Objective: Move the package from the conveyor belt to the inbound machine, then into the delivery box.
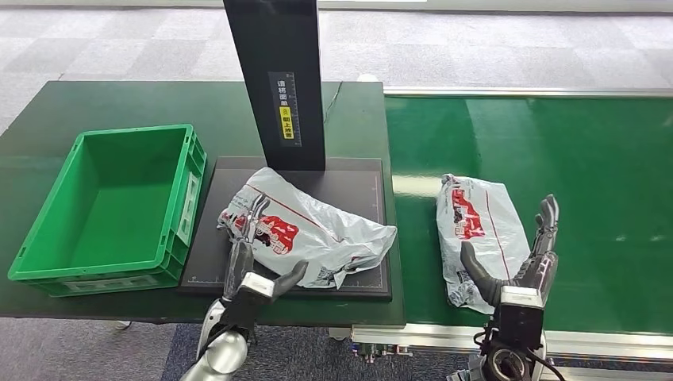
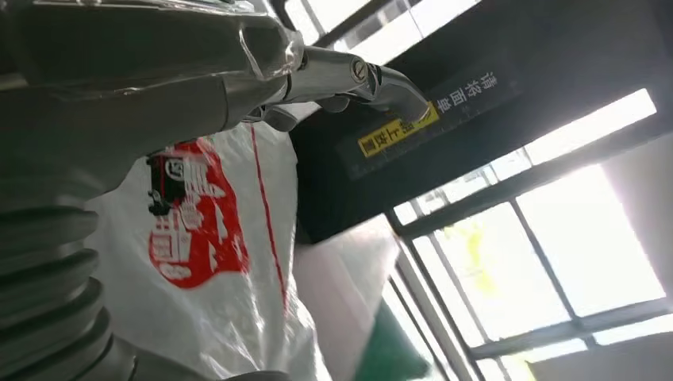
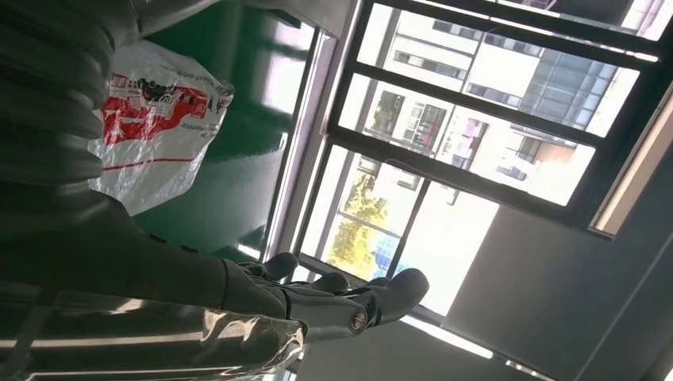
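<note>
1. A package (image 1: pixel 305 230) lies on the inbound machine's black platform (image 1: pixel 365 186), under its scanner post (image 1: pixel 278 79).
2. Left hand (image 1: pixel 252 262): fingers spread over the package's near-left end, touching it; no closed grip is evident.
3. Right hand (image 1: pixel 520 266): fingers apart, empty, beside a second package (image 1: pixel 476 230) on the conveyor belt (image 1: pixel 587 198).
4. Step in hand, as judged: the transfer from machine to delivery box (image 1: pixel 111 206); next, the left hand must close and carry leftward.
</note>
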Available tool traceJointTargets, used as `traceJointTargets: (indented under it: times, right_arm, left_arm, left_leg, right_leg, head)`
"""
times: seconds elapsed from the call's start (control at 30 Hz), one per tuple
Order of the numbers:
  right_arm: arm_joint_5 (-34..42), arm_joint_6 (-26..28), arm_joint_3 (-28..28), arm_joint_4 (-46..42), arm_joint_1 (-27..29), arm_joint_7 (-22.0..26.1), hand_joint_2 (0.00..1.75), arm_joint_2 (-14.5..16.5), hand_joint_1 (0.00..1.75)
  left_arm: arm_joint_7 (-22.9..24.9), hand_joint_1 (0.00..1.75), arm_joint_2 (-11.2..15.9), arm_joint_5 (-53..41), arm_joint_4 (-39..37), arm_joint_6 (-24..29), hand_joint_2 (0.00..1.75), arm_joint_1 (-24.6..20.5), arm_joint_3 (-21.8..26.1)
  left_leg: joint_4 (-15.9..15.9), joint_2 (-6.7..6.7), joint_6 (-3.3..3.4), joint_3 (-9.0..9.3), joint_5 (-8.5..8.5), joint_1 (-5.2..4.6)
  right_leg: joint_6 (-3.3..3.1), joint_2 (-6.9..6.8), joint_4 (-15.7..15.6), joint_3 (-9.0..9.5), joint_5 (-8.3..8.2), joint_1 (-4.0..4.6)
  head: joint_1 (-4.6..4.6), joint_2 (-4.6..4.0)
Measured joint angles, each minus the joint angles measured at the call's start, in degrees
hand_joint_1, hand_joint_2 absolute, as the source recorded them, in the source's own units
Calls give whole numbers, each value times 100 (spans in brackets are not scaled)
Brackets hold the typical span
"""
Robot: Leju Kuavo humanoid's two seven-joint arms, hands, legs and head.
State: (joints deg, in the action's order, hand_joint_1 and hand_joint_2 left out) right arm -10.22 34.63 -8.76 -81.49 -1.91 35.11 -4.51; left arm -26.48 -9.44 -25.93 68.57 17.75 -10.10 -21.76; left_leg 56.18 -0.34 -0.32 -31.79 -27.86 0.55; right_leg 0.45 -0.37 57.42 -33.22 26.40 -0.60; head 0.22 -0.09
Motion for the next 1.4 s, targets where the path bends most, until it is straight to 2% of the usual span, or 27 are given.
traceJointTargets:
  times: [0.07, 0.13, 0.2, 0.27, 0.37, 0.47, 0.5, 0.6, 0.63, 0.7, 1.17, 1.27, 1.4]
  right_arm:
    - [67, -87, -20, 13, 0, -58, 175, -15, 0]
    - [188, -256, -25, 28, 0, -136, 175, -22, 0]
    - [305, -471, -25, 45, -1, -202, 175, -23, 0]
    - [351, -629, -25, 58, -3, -235, 175, -22, 0]
    - [326, -743, -25, 70, -9, -264, 175, -16, 0]
    - [286, -816, -25, 91, -39, -299, 175, 1, 0]
    - [281, -840, -25, 104, -62, -309, 175, 7, 0]
    - [279, -908, -25, 174, -172, -322, 175, 19, 0]
    - [279, -927, -25, 206, -216, -322, 175, 21, 0]
    - [280, -947, -25, 265, -294, -322, 175, 24, 0]
    - [203, -1053, -24, 340, -338, -339, 175, 26, 0]
    - [152, -1065, -17, 310, -280, -344, 175, 34, 0]
    - [113, -1078, 8, 225, -154, -354, 175, 48, 0]
  left_arm:
    - [523, 0, 21, -761, -219, 362, 175, -120, -106]
    - [1229, 0, 28, -1584, -527, 494, 175, -303, -179]
    - [1898, 0, 28, -2348, -878, 387, 175, -524, -201]
    - [2376, 0, 27, -2988, -1194, 154, 175, -737, -183]
    - [2757, 0, 23, -3755, -1541, -192, 175, -990, -105]
    - [2861, 0, 5, -4092, -1811, -469, 175, -1195, -13]
    - [2869, 12, -3, -4143, -1893, -539, 175, -1254, 14]
    - [2830, 132, -32, -4228, -2108, -693, 175, -1396, 94]
    - [2800, 164, -42, -4235, -2166, -717, 175, -1425, 126]
    - [2748, 174, -62, -4230, -2255, -705, 175, -1452, 194]
    - [2458, 175, -132, -4228, -2206, -223, 175, -1364, 539]
    - [2466, 175, -128, -4324, -2101, 156, 175, -1282, 579]
    - [2218, 175, -113, -4305, -1772, 871, 175, -1096, 666]
  left_leg:
    - [0, 0, 0, 0, 0, 0]
    - [0, 0, 0, 0, 0, 0]
    - [0, 0, 0, 0, 1, 0]
    - [0, 0, -1, 0, 2, 0]
    - [0, 0, -1, 1, 2, 0]
    - [-1, 0, 0, 3, 1, 0]
    - [-1, 0, 0, 5, 1, 0]
    - [-2, 0, 0, 16, 0, 0]
    - [-3, 0, 1, 20, 0, 0]
    - [-3, 0, 1, 26, 1, 0]
    - [-2, 0, -3, 19, 8, 1]
    - [-2, 1, -3, 13, 8, 1]
    - [-1, 1, -3, 6, 8, 1]
  right_leg:
    - [0, 0, 0, 0, 0, 0]
    - [0, -1, 0, 0, 0, 0]
    - [-1, 0, 0, 1, -1, 0]
    - [-2, 0, 0, 1, -3, 0]
    - [-1, 0, 1, 3, -3, 0]
    - [-2, 0, 1, 7, -3, 0]
    - [-2, 0, 1, 10, -3, 0]
    - [-2, -1, 0, 25, -2, 0]
    - [-2, -1, 0, 30, -2, 0]
    - [-3, -1, 0, 35, -3, 0]
    - [-7, 0, 1, 21, -10, 1]
    - [-7, 0, 1, 14, -10, 1]
    - [-7, 0, 1, 7, -10, 1]
  head:
    - [1, 0]
    - [1, 0]
    - [1, 0]
    - [1, 0]
    - [1, 0]
    - [0, 0]
    - [1, 0]
    - [1, 0]
    - [1, 0]
    - [1, 0]
    - [1, 0]
    - [1, 0]
    - [1, 0]
